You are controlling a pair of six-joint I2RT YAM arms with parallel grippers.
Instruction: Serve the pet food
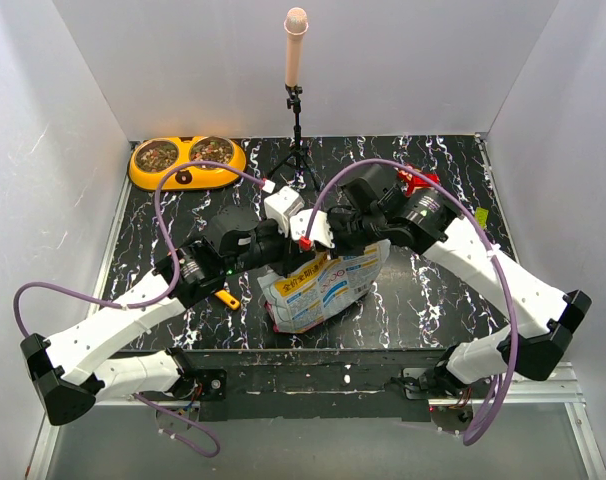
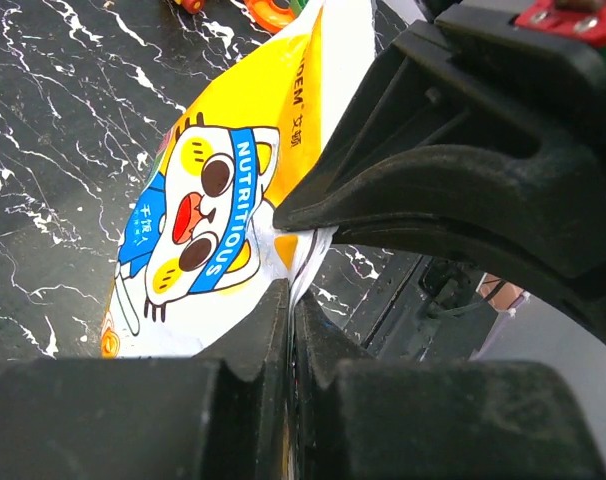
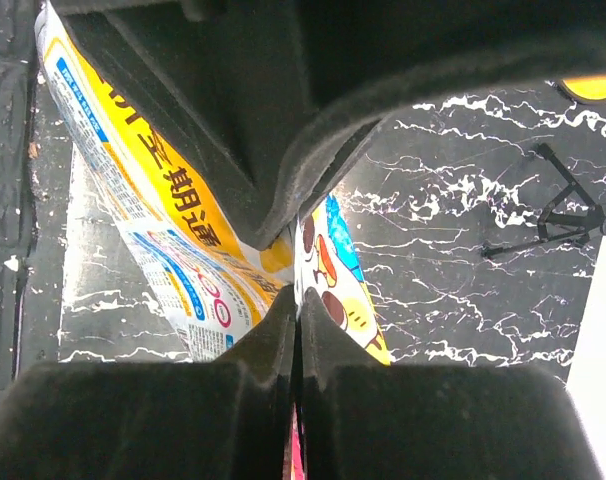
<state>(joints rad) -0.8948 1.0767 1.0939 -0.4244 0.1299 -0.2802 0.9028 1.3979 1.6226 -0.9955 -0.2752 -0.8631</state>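
The white and yellow pet food bag [image 1: 321, 288] hangs near the front middle of the table, held up by both grippers at its top edge. My left gripper [image 1: 295, 243] is shut on the bag's top edge; the left wrist view shows the bag's cat print [image 2: 208, 215] by my pinched jaws [image 2: 291, 300]. My right gripper [image 1: 328, 240] is shut on the same edge from the other side; the bag [image 3: 168, 225] shows in the right wrist view at my jaws [image 3: 297, 305]. Kibble fills both cups of the orange double bowl [image 1: 186, 162] at the back left.
A yellow-orange scoop [image 1: 226, 298] lies on the table under my left arm. A microphone on a tripod [image 1: 297, 120] stands at the back centre. A small red object [image 1: 416, 180] lies at the back right. White walls enclose the table.
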